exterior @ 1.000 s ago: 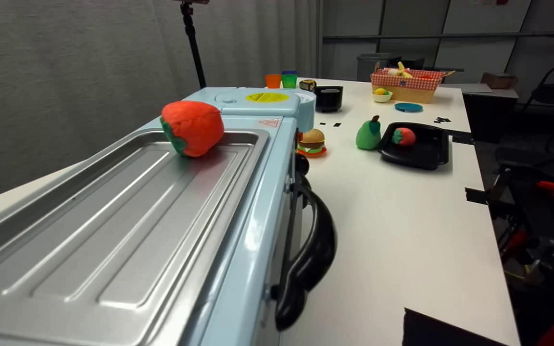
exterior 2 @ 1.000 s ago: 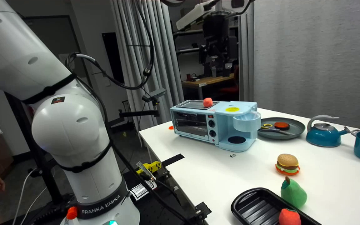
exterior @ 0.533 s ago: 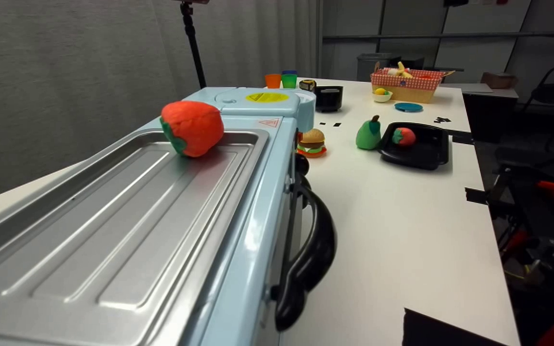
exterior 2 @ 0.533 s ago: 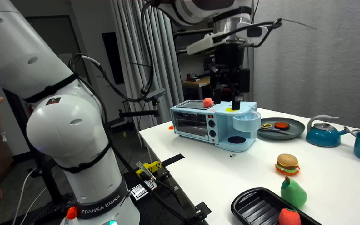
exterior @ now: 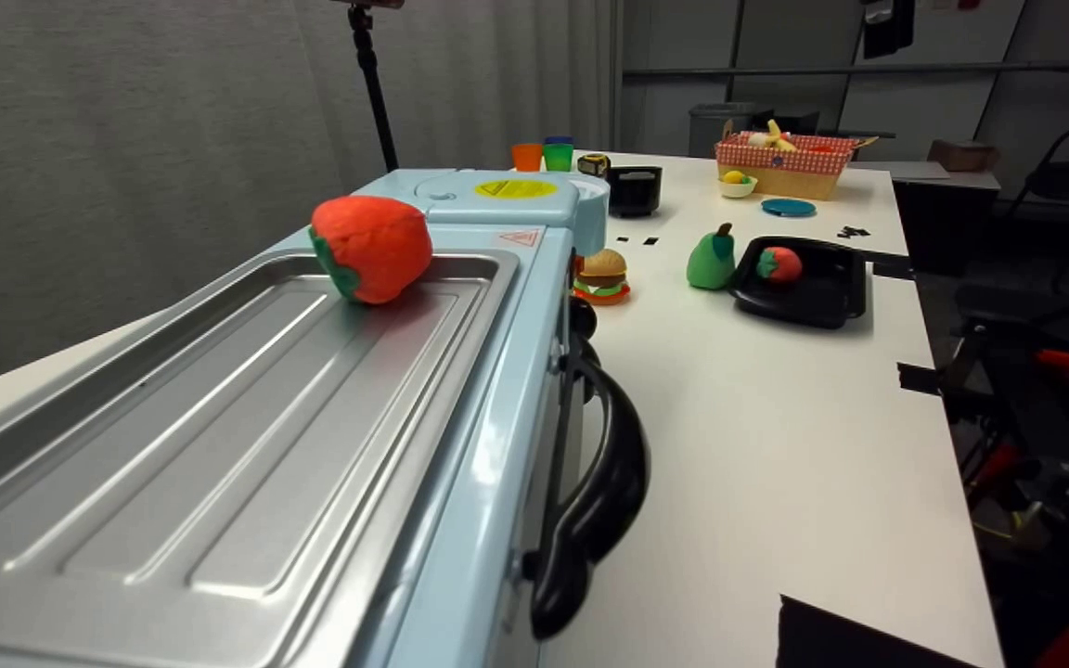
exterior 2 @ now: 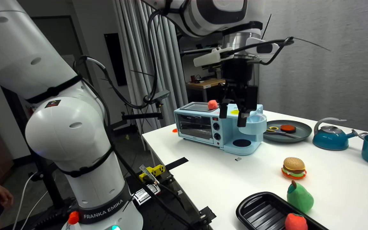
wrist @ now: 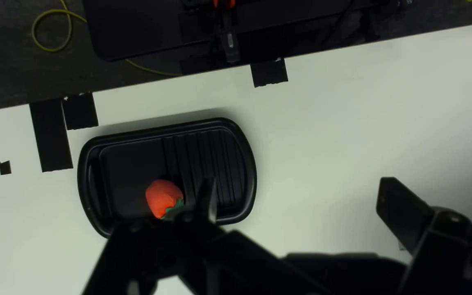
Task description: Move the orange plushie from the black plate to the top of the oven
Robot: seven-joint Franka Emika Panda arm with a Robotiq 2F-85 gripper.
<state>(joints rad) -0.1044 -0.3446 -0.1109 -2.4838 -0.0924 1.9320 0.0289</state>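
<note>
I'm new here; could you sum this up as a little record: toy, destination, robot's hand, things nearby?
Toy to move: orange plushie, lying in the black plate
Destination: top of the oven, where a second orange plush sits
Gripper: open, holding nothing
Beside the black plate: green pear
Also on the table: burger, blue kettle
Progress: not yet moved to the oven

Orange plushie point(wrist: 163, 197) on plate point(wrist: 131, 164), fingers point(wrist: 402, 211) apart

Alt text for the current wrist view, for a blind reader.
An orange plushie, green at one end, lies in a black plate on a white table. The open gripper, at the picture's bottom, hides part of the plate.
</note>
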